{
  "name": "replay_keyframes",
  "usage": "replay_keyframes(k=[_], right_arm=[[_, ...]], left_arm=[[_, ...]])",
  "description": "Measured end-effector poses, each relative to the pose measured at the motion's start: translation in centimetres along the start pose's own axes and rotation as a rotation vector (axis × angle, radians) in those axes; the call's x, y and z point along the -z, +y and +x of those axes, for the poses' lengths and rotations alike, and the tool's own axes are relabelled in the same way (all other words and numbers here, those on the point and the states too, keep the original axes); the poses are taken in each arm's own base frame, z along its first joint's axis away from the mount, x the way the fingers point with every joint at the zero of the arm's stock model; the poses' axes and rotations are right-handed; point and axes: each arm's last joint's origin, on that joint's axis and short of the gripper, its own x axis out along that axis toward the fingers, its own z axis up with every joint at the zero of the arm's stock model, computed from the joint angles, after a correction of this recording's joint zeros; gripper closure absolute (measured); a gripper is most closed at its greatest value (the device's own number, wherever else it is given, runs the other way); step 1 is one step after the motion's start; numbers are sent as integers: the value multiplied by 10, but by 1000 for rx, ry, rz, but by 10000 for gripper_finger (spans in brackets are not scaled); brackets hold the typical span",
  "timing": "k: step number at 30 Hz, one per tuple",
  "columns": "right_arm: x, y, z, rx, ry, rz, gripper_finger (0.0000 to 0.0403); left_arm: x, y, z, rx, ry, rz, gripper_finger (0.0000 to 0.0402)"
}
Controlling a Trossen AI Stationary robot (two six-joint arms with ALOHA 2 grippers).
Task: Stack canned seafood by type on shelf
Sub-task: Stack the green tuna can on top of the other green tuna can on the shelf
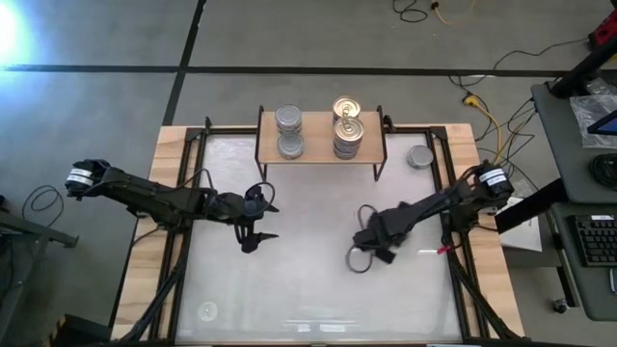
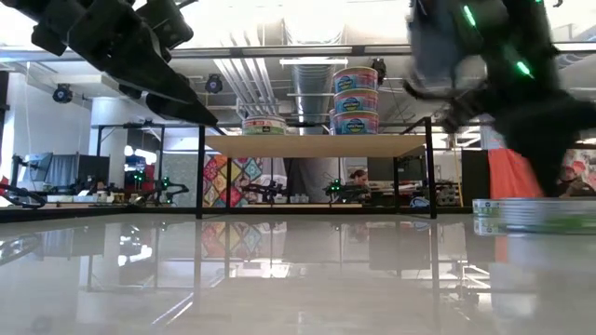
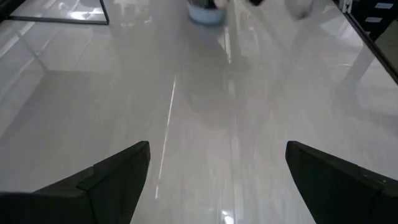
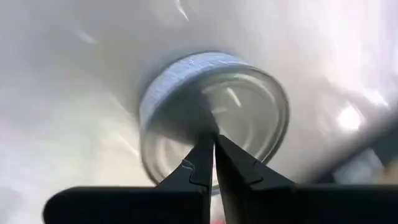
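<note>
The shelf (image 1: 322, 154) stands at the table's far side. It carries a stack of silver-topped tins (image 1: 288, 132) on its left and a stack of gold-topped tins (image 1: 347, 125) on its right. One silver-topped tin (image 1: 419, 156) rests flat on the table right of the shelf. Another tin (image 4: 211, 118), with a silver top and a blue label, lies on the table right of centre (image 2: 535, 214). My right gripper (image 4: 213, 142) is shut, its tips over this tin's top. My left gripper (image 3: 217, 180) is open above bare table left of centre (image 1: 258, 229). My right gripper comes at the tin's silver top (image 4: 239, 102) from above on a slant, its fingers closed together near the middle of that face. The tin lies flat on the table. I cannot tell whether the fingertips touch it.
The white table top (image 1: 308, 289) has a wooden rim and black frame rails along both sides. A small round mark (image 1: 207, 310) sits near the near-left corner. Cables and a desk with a keyboard (image 1: 593, 236) lie beyond the right edge.
</note>
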Motion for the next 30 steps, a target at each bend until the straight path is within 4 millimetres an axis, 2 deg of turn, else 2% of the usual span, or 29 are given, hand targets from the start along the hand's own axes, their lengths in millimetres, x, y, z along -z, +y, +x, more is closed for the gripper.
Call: replay_keyframes(k=[2,5,8,12,16,19,22,26,30], right_arm=[[-7,11,-20,-57,-111,-48,390],[-8,18,-47,-61,-245,-103,390],[-1,17,-60,-39,-313,-126,390],[18,6,-50,52,-245,-81,390],[34,-6,-19,94,-139,-35,390],[40,-10,7,73,-78,-26,390],[35,-2,20,-31,-134,-52,390],[20,20,18,-222,-288,-128,390],[4,41,-7,-387,-499,-225,390]], left_arm=[[0,0,0,0,2,0,42],[1,0,0,-1,9,0,42],[2,0,0,-1,18,-5,42],[4,-2,0,7,33,-8,42],[6,-7,-1,27,38,1,42],[10,-9,0,36,49,-4,42],[16,-9,1,37,56,-22,42],[24,-8,2,33,38,-46,42],[24,-8,4,38,15,-52,42]])
